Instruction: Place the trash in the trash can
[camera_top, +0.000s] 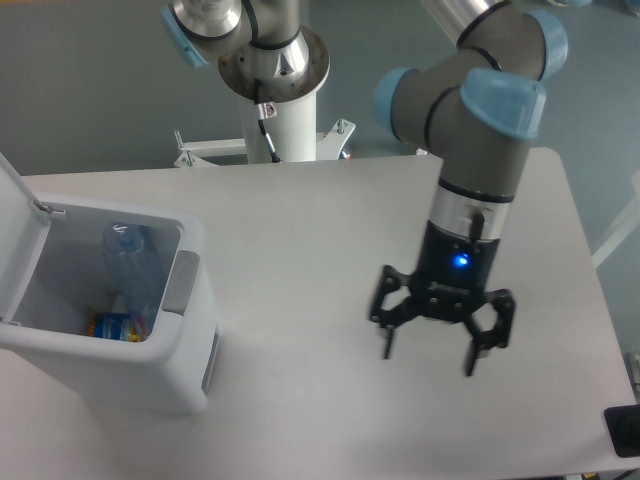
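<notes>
Trash can (190, 330) at 9 o'clock, lid up, w/ the clear bottle (130, 262) already standing inside; a blue-yellow scrap (113, 326) lies on its floor, but the white wrapper isn't visible anywhere. Gripper (428, 350) at 4 o'clock hovers over the table (300, 230), fingers spread & empty. Looks like the end stage: next move probably needs locating the wrapper, maybe hidden in the bin.

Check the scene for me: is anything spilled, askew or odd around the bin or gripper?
Nothing stands out. The white rectangular plastic trash can stands upright with its lid open; a crushed clear plastic bottle and a small yellow-and-blue item lie inside it. The black two-finger gripper hangs open and empty over the table.
</notes>
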